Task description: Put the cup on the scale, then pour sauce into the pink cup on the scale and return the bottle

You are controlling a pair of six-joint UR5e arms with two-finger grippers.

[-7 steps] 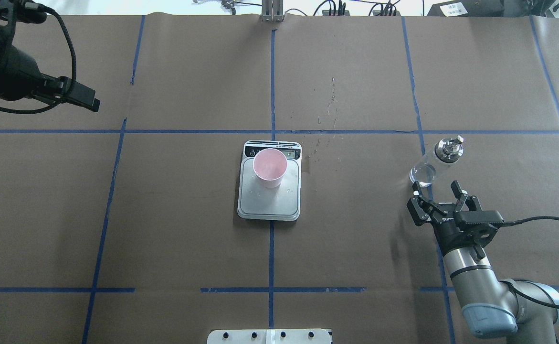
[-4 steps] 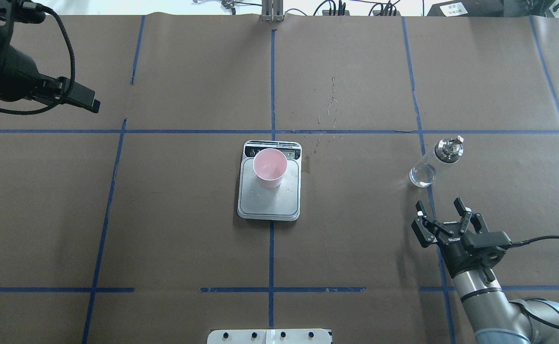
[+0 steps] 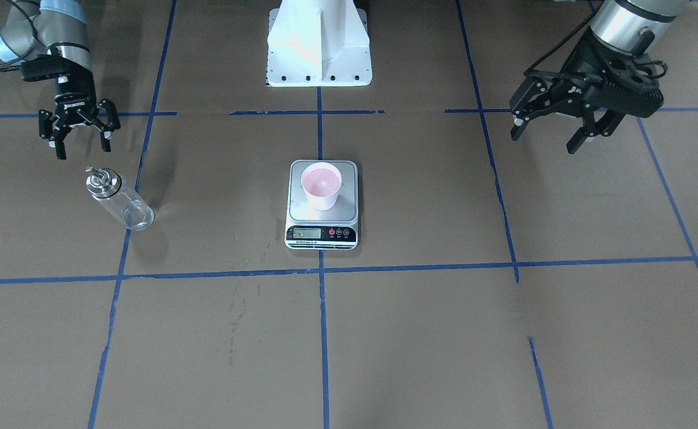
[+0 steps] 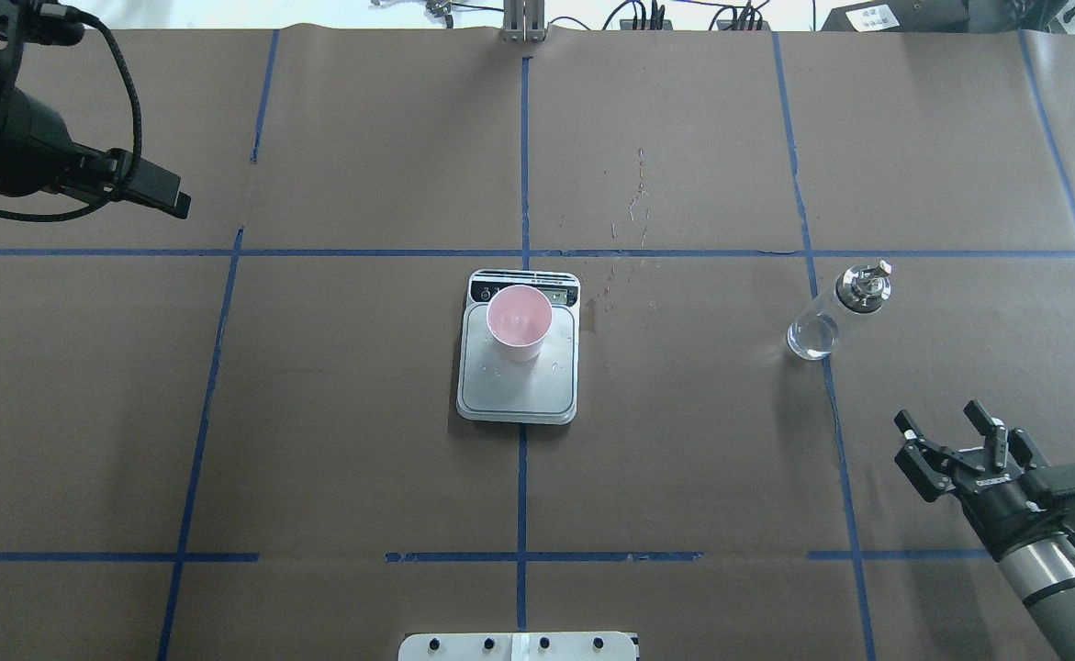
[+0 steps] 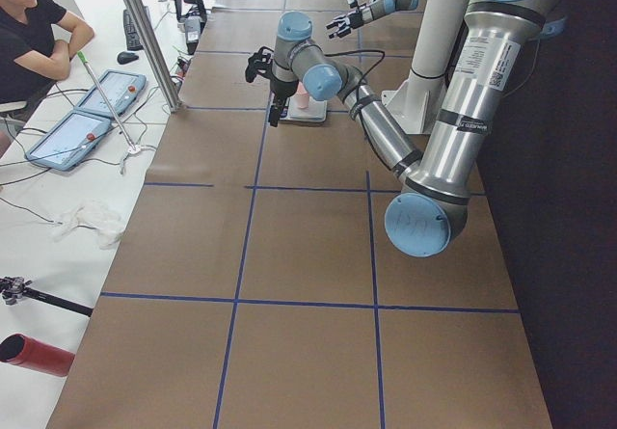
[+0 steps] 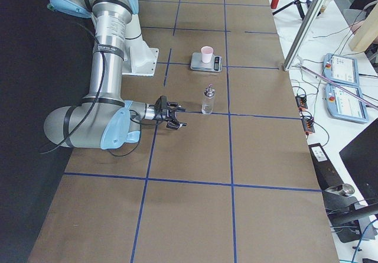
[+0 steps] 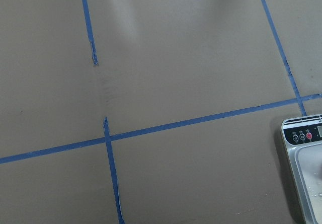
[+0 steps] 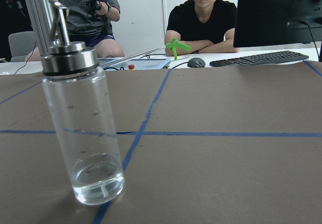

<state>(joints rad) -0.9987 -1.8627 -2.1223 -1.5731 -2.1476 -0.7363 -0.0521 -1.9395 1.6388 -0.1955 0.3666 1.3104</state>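
The pink cup (image 4: 520, 321) stands upright on the silver scale (image 4: 519, 390) at the table's middle, and both also show in the front view, cup (image 3: 321, 186) on scale (image 3: 349, 210). The clear glass bottle (image 4: 829, 317) with its silver cap stands upright on the table to the right, free of any gripper. It shows close up in the right wrist view (image 8: 83, 133). My right gripper (image 4: 939, 415) is open and empty, well back from the bottle and to its right. My left gripper (image 3: 542, 142) is open and empty, raised far to the left. The scale's corner shows in the left wrist view (image 7: 303, 153).
Brown paper with blue tape lines (image 4: 522, 165) covers the table. Small spill specks (image 4: 633, 211) lie beyond the scale. The white robot base (image 3: 319, 47) is at the near edge. People (image 8: 201, 17) and a keyboard (image 8: 259, 58) are beyond the table's far side.
My right gripper, still open, has drawn back from the bottle toward the robot's side and to the right. The bottle, cup and scale have not moved. The left arm has barely shifted.
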